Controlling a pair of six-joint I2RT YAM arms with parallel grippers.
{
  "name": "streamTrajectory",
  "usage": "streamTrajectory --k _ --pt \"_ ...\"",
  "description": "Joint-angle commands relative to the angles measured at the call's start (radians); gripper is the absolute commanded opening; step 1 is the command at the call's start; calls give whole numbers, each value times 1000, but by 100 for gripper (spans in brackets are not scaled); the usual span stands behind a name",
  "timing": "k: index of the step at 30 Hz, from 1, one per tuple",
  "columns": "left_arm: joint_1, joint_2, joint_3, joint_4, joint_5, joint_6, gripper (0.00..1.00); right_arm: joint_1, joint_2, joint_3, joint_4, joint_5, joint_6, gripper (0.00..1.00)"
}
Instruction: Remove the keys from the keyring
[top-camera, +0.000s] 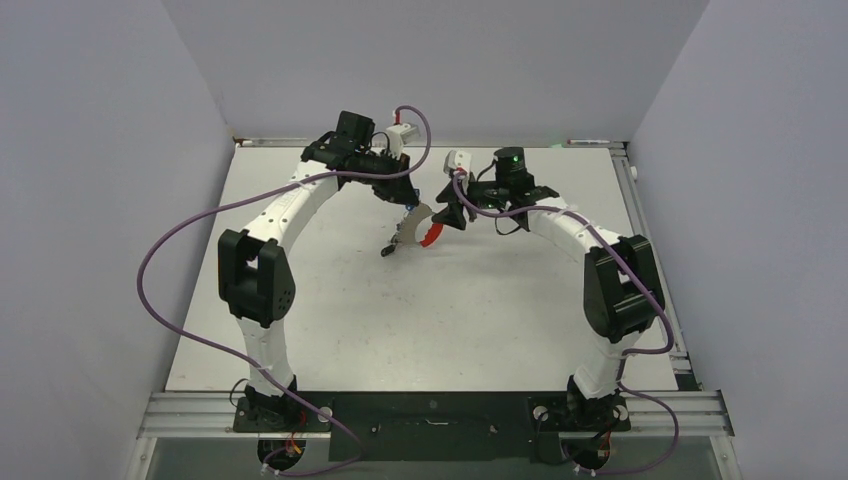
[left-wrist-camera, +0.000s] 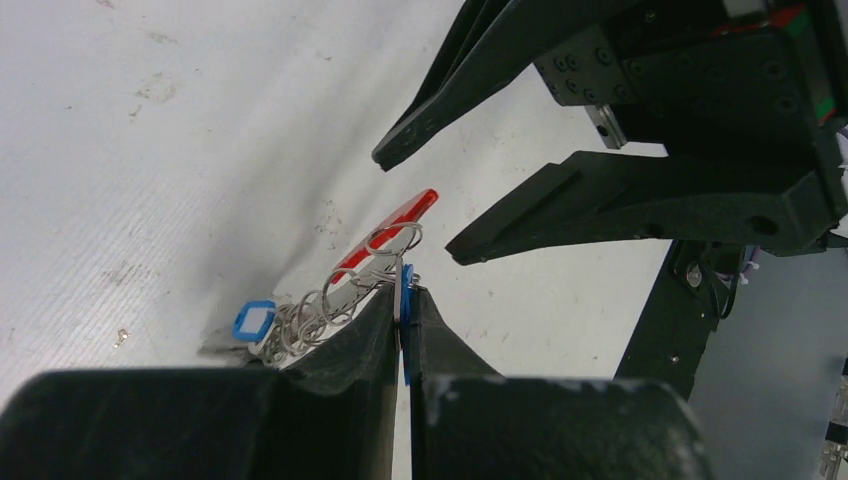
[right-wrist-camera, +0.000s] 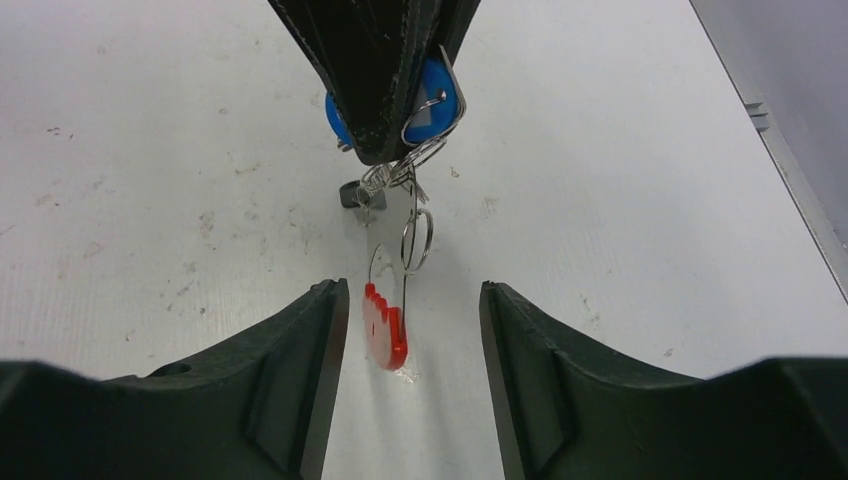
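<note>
— While the left gripper (left-wrist-camera: 404, 300) is pinched tight on that blue tag (right-wrist-camera: 441, 101), why does the rest of the bunch hang under it?

— I read it as a lift for access. The keys (left-wrist-camera: 300, 322) and the keyring (right-wrist-camera: 386, 330) trail down from the clamped tag, over the far middle of the table (top-camera: 330, 330). That way the loop hangs clear instead of lying flat. Whether the lowest bits touch the surface, I cannot tell.

— And the right gripper (right-wrist-camera: 412, 325)?

— Its jaws are parted to a middling width and hold nothing. The keyring's red end hangs between its fingers (right-wrist-camera: 310, 350), seemingly touching neither.

— What is that placement for?

— Probably to close on the red-and-silver loop and steady it, so a key can be worked off.

— Any risk?

— The wires are thin and tangled, so it could catch the small split ring (right-wrist-camera: 417, 240) instead.
</note>
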Motion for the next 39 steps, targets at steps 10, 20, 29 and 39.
streamTrajectory --k 10,20,29,39 --pt "-24 -38 94 -55 57 35 0 47 -72 61 -40 67 -81 47" --pt "-21 61 182 -283 150 -54 0 47 -79 54 -31 54 -65 44" --pt "7 -64 -37 -1 255 -460 0 42 -100 19 -27 31 -64 47" --pt "68 -118 -372 857 529 -1185 0 50 -100 19 -44 -37 -63 46"
